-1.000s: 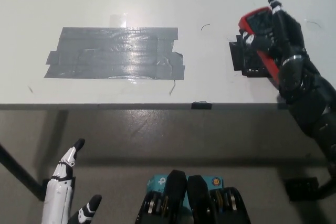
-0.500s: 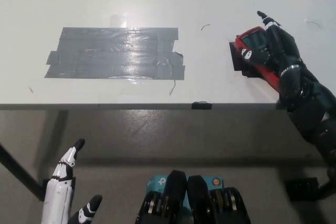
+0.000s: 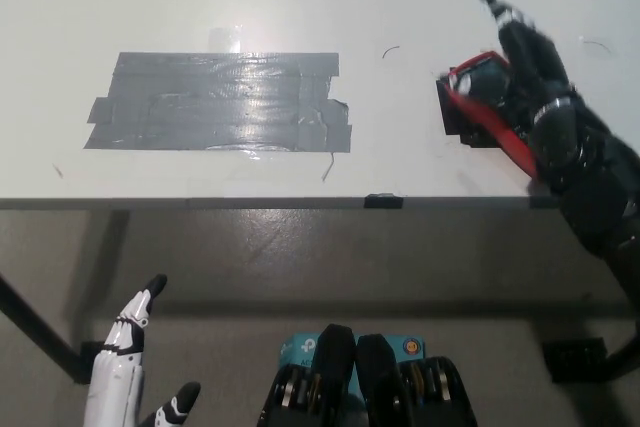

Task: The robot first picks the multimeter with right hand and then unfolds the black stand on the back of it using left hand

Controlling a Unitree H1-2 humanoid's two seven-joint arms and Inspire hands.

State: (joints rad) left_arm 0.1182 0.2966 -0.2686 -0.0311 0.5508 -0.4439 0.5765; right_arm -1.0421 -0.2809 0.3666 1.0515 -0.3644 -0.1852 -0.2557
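Since a moment ago your right hand (image 3: 530, 82) has shifted up over the multimeter (image 3: 478, 97) at the table's (image 3: 400, 7) right, fingers spread open, while your left hand (image 3: 125, 367) rests lower left, open and empty.

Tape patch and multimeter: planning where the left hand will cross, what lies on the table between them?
Head view: bare white table lies between the tape patch and multimeter, bar small dark marks.
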